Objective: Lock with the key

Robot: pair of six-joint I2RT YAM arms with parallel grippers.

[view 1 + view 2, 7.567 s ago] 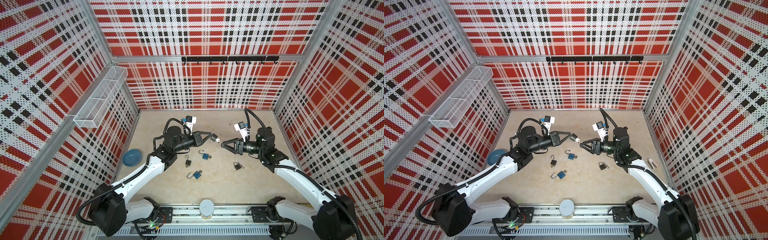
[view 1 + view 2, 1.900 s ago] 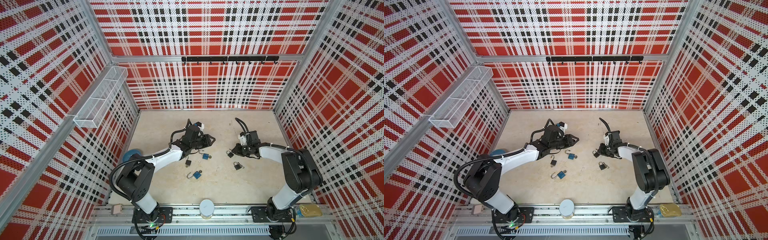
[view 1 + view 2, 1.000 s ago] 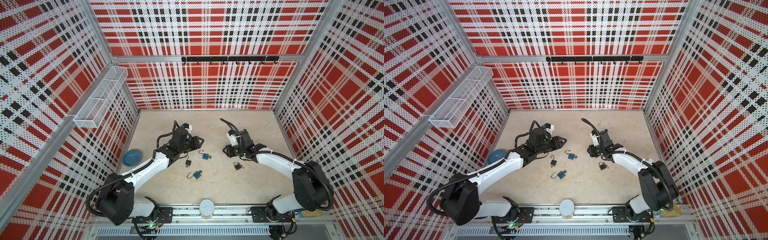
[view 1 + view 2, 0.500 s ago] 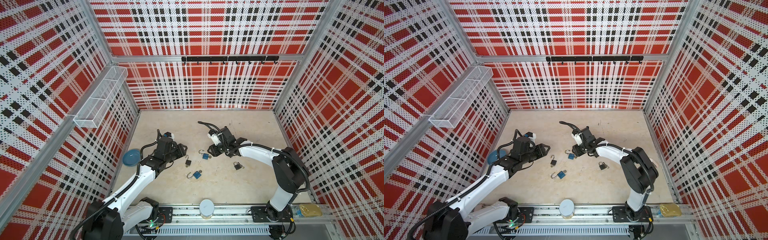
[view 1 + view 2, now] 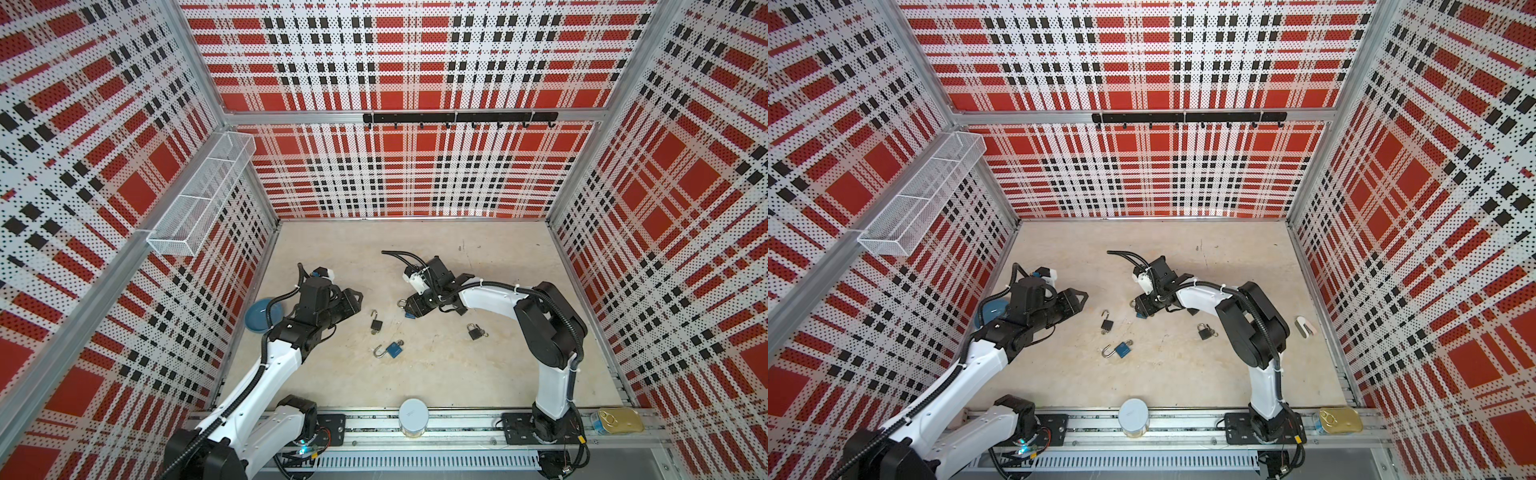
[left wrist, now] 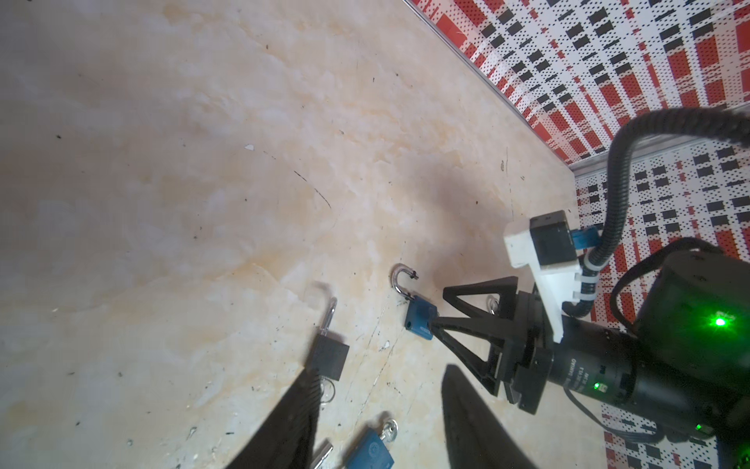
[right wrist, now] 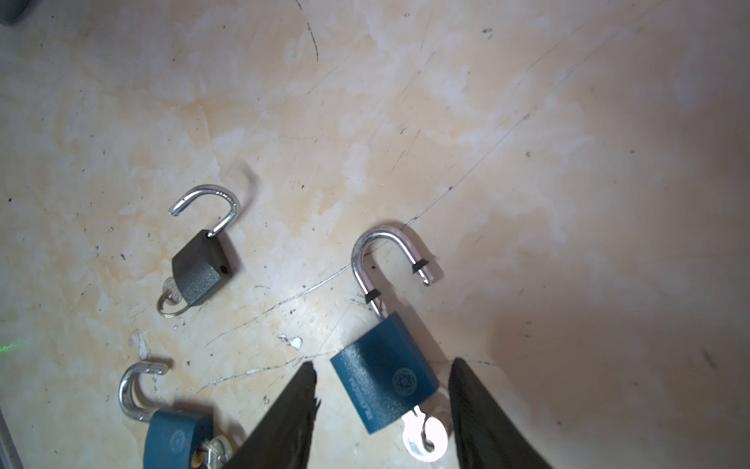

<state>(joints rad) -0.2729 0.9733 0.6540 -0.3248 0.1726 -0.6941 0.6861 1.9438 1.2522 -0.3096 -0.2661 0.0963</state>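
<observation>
Looks down into a booth walled in red, white and black plaid, onto a scuffed beige counter (image 5: 457, 374) with four small padlocks scattered around its middle. Just right of centre, right tool (image 5: 410, 311) set low over a blue padlock (image 7: 383, 385), fingers (image 7: 292, 418) spread to either side of the lock body with a strip of bare counter showing on both sides, so straddling rather than pinching. Shackle of that lock hooked open; silver key (image 7: 426, 440) seated in the keyhole at the base, between the fingers. Left of centre, left tool (image 5: 358, 299) pointing toward the locks but apart from all of them, jaws half open, gripping nothing. Between the two tools and a little nearer, a black padlock (image 5: 376, 325) with open shackle; nearer still, a second blue padlock (image 5: 394, 350), also open, key in place. Further right, near the right arm, a shut black padlock (image 5: 473, 331). By the left wall, a blue dish (image 5: 255, 318).
</observation>
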